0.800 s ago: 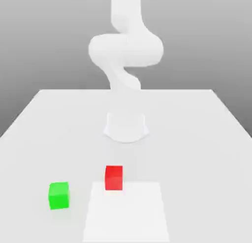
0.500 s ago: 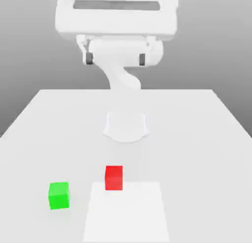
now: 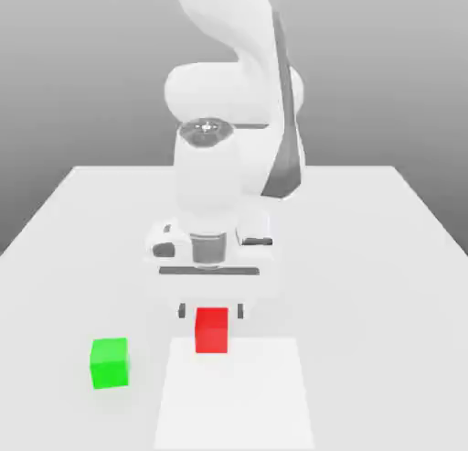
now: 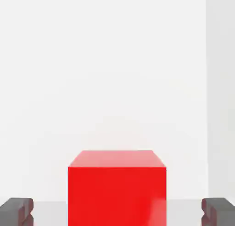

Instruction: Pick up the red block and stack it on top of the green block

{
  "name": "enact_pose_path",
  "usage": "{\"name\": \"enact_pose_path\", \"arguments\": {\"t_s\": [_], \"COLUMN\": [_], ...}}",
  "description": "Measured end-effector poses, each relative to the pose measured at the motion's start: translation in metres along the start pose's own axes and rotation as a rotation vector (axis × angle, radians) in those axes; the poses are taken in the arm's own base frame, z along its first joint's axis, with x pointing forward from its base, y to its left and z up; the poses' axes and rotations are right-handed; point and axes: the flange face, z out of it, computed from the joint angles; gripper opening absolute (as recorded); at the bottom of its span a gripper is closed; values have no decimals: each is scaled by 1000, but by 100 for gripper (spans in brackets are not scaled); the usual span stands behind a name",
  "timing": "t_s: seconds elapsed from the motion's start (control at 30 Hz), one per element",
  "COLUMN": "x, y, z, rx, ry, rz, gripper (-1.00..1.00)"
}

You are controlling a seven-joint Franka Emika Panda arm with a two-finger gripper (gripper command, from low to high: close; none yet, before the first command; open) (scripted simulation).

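claw: lowered since earlier, spread astride red block | blocks unmoved

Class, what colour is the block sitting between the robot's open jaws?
Bright red; the block shows best in the hand view.

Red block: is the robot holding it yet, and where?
No, nothing is held. The gripper is open; its jaws stand apart on either side of the small matte red cube, which rests on the white table.
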Motion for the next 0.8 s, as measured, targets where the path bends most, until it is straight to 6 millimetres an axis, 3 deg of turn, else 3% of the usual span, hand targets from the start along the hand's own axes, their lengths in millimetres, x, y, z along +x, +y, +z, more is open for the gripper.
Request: {"name": "enact_pose_path", "arguments": {"t_s": [0.03,0.27,0.57,0.8], "x": [-1,-1,2,68], "y": [1,1,1,21], "z": [7,9,-51,-71], "rx": [0,0,0,-2], "ry": [0,-1,-1,1], "rz": [0,0,22,441], "gripper": [-100,-100,-100,-100]}}
